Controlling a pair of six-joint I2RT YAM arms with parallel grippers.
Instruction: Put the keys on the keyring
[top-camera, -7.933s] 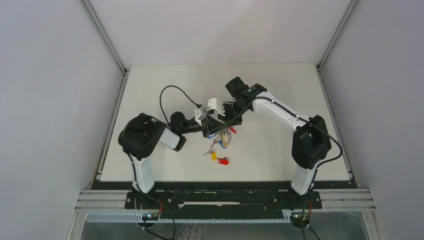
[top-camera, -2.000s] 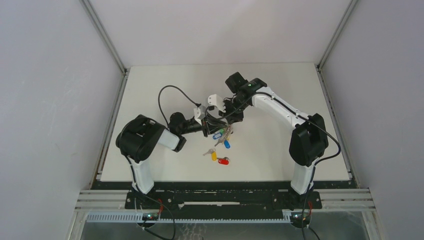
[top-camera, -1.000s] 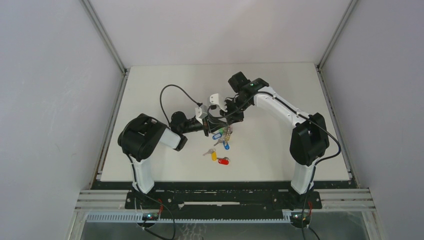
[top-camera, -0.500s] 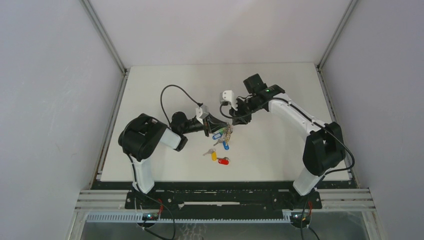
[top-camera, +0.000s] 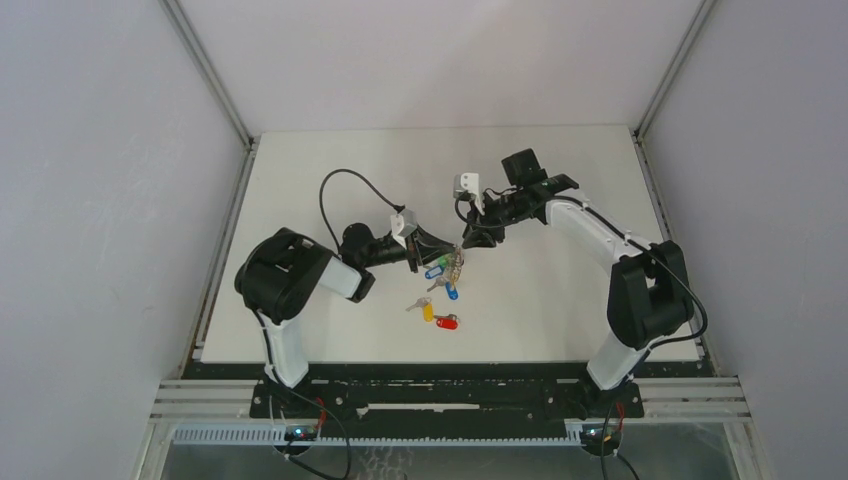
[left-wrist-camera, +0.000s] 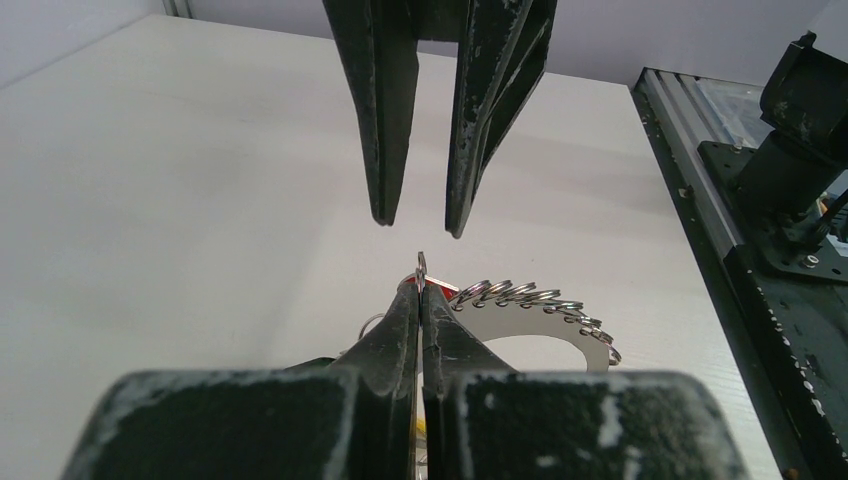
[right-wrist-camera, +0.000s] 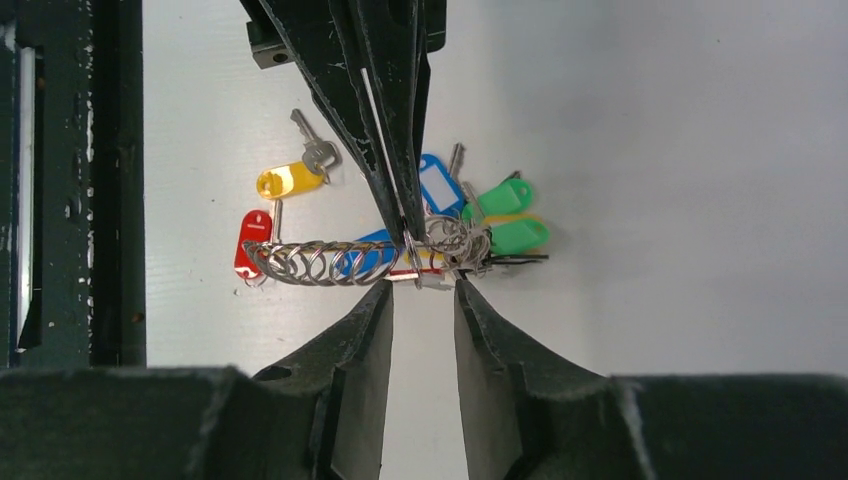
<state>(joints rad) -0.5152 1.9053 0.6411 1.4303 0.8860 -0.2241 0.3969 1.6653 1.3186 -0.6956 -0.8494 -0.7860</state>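
Left jaws: clenched on the keyring (right-wrist-camera: 455, 240), fingertips (left-wrist-camera: 405, 310) pinching one thin wire loop that pokes up between them.
Right jaws: released, holding nothing; the fingertips (right-wrist-camera: 365, 320) stand apart on either side of the pinched loop, just short of it, tip to tip with the left jaws.
Keyring: about the middle of the tabletop (top-camera: 300, 170), at the left jaws; a row of small silver rings runs off sideways, with blue and green tags bunched beside the grip. Whether the tags touch the tabletop cannot be told.
Yellow key (top-camera: 427, 310): loose on the tabletop, towards the near edge from the keyring.
Red key (top-camera: 447, 322): loose, just beside the yellow key, a little nearer the near edge.
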